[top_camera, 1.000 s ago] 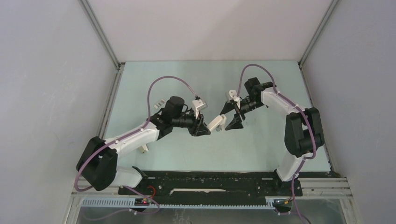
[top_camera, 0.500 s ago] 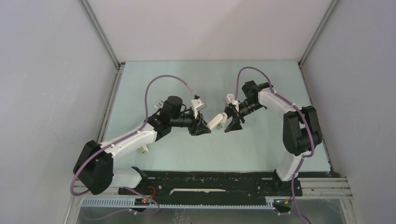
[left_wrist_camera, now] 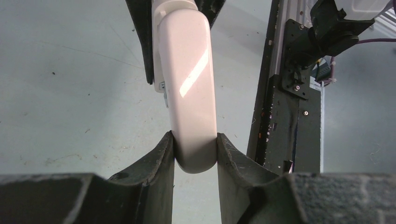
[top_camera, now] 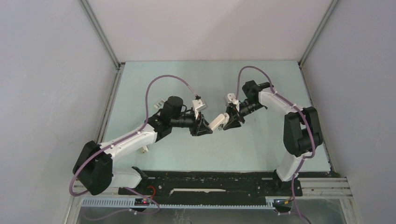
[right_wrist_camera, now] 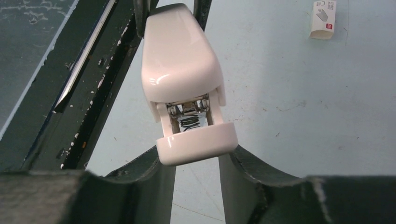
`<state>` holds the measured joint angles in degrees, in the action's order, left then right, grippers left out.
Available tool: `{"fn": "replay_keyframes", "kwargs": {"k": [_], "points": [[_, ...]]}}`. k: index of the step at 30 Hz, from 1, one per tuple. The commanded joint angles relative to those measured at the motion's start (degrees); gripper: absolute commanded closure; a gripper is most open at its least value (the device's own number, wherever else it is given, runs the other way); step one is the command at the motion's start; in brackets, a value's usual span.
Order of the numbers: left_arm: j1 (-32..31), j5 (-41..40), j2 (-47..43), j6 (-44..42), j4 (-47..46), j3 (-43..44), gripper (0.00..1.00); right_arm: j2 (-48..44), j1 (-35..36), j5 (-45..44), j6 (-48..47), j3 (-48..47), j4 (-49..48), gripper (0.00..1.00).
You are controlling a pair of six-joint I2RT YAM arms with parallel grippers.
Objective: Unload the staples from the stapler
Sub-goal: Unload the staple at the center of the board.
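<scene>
The stapler (top_camera: 215, 122), small and whitish, hangs above the table between the two arms. My left gripper (top_camera: 207, 129) is shut on its rounded end; in the left wrist view the body (left_wrist_camera: 187, 84) runs away from the pinching fingers (left_wrist_camera: 161, 154). My right gripper (right_wrist_camera: 197, 151) is at the opposite end, both jaws touching the sides of a white end cap (right_wrist_camera: 196, 142). That cap stands a little out from the stapler body (right_wrist_camera: 180, 60), baring a spring and bright metal. The staples are hidden inside.
A small white printed box (right_wrist_camera: 323, 18) lies on the pale green table (top_camera: 196, 79). The black base rail (left_wrist_camera: 289, 116) runs along the near edge. Grey walls (top_camera: 51, 93) close in the sides and back.
My right gripper moved left to the stapler's free end and its jaws narrowed from wide open onto the end cap. The left gripper kept its hold and shifted only slightly.
</scene>
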<state>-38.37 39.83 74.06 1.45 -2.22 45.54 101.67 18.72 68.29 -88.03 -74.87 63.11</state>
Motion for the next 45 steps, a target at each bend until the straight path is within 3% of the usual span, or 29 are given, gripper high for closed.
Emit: {"fn": "replay_keyframes", "kwargs": {"k": [1, 8, 15, 24, 36, 45], "points": [[-0.3, 0.4, -1.65, -2.07, -3.2, -0.43, 1.0, -3.3, -0.64, 2.11, -2.27, -2.22, 3.38, 0.61], [-0.28, -4.58, -1.23, -3.87, -1.89, -0.73, 1.0, -4.57, -3.72, -1.22, -0.21, -2.21, 2.86, 0.81], [-0.23, -10.99, 1.14, -5.58, 1.72, 0.95, 1.0, -7.42, -5.49, -15.98, 11.66, 1.61, -8.25, 0.9], [-0.29, -16.24, 4.8, -7.44, 6.7, 2.86, 1.0, -7.5, -6.31, -26.95, 16.09, 2.83, -11.15, 0.94], [-0.26, -16.12, 7.15, -7.0, 7.24, 4.14, 1.0, -7.18, -4.84, -25.55, 17.79, 2.87, -10.49, 0.95], [-0.3, -8.81, 3.8, 3.64, -4.0, 0.95, 1.0, -8.97, -2.49, -14.55, 21.23, 2.88, -4.18, 0.97]]}}
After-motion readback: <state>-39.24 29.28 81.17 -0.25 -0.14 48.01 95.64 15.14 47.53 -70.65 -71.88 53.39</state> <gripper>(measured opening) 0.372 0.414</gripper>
